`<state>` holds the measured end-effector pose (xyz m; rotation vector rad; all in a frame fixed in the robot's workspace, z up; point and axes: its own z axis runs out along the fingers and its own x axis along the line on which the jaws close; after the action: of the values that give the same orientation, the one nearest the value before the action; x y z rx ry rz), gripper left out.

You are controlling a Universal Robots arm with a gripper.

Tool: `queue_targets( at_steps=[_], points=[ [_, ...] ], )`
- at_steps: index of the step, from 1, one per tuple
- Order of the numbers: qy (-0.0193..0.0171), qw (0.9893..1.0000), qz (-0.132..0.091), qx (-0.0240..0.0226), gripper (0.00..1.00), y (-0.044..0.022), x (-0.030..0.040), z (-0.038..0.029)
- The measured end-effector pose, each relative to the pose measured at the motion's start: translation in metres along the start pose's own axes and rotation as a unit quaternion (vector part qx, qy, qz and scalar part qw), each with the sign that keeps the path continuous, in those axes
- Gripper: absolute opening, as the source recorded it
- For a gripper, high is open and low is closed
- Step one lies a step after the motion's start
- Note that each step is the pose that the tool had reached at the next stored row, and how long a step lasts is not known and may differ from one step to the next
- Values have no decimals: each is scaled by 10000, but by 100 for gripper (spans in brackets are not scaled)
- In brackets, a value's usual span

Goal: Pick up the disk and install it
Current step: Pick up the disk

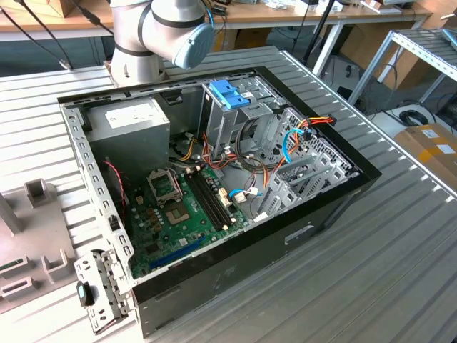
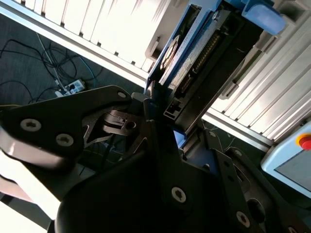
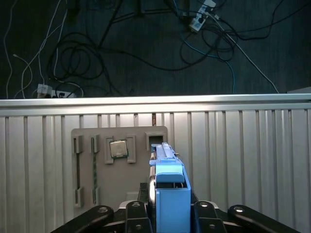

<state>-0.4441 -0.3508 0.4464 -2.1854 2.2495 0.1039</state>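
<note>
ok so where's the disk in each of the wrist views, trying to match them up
First wrist view: the disk stands end-on, blue, out of the gripper, in front of a slotted grey plate.
Second wrist view: the disk is edge-on, slanting away from the gripper over the ribbed metal table.
Shared landmark: the ribbed metal table, also under the computer case in the exterior view.

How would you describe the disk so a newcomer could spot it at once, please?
Find the slatted metal table with the grey holder plate, then the gripper facing it. Clamped in it is the disk, a flat dark slab edged with blue rails, unlike the small square chip on the plate.
</note>
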Motion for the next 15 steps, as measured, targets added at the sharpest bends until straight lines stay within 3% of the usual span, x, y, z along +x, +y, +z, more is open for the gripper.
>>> queue_targets(
  at_steps=[15],
  points=[
    [0,10000,0,0,37,5,-5,-110]
  ],
)
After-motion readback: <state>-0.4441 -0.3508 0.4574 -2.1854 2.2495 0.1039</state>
